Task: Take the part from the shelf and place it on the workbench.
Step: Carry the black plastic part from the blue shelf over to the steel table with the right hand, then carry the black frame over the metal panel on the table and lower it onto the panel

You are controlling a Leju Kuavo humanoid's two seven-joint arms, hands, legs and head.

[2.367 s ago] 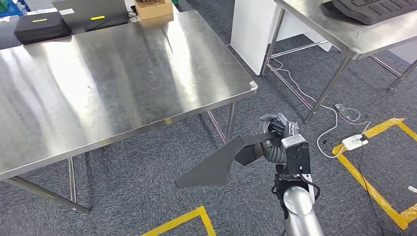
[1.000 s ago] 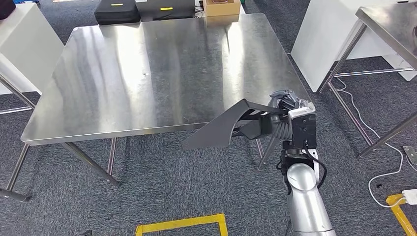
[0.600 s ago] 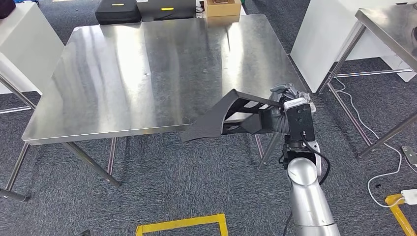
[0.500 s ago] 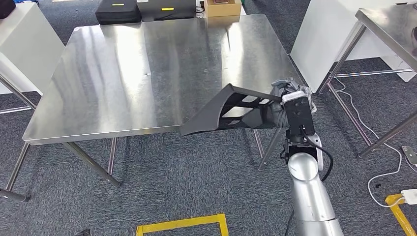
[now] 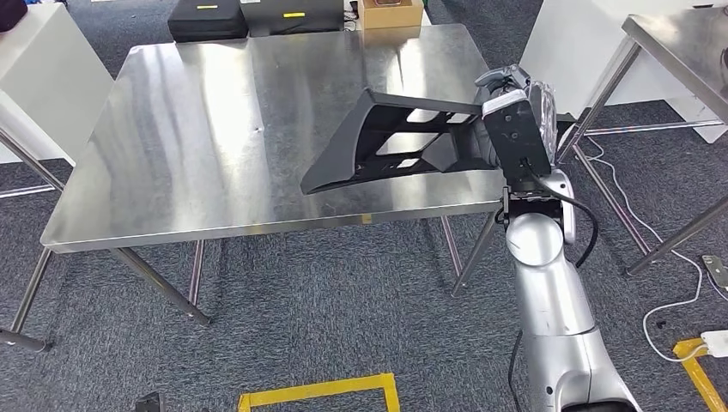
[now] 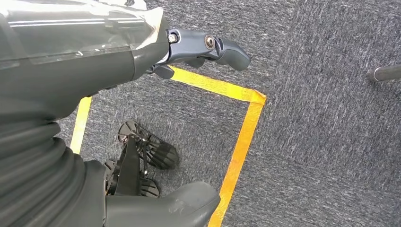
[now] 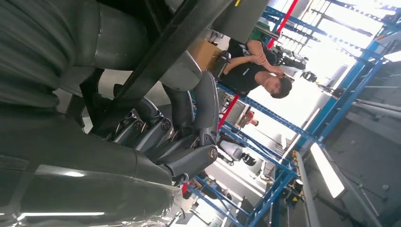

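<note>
The part is a black, flat, wedge-shaped frame with cut-outs (image 5: 391, 142). My right hand (image 5: 506, 129) grips its narrower end and holds it in the air over the near right portion of the steel workbench (image 5: 197, 137). Its wide end reaches toward the middle of the bench top. In the right wrist view the fingers (image 7: 184, 118) are wrapped around a black bar of the part (image 7: 165, 52). My left hand (image 6: 142, 52) hangs over the carpet with its fingers (image 6: 213, 47) apart and nothing in them.
Black cases (image 5: 206, 19) and a cardboard box (image 5: 391, 13) lie at the bench's far edge. A white cabinet (image 5: 575, 60) and a second steel table (image 5: 678, 34) stand to the right, with cables (image 5: 670, 309) and yellow floor tape (image 5: 318, 390) on the carpet. A person (image 7: 255, 66) sits far off.
My right arm has lifted the part from beside the bench's near edge up over the bench top. Earlier the whole view turned to face the bench.
</note>
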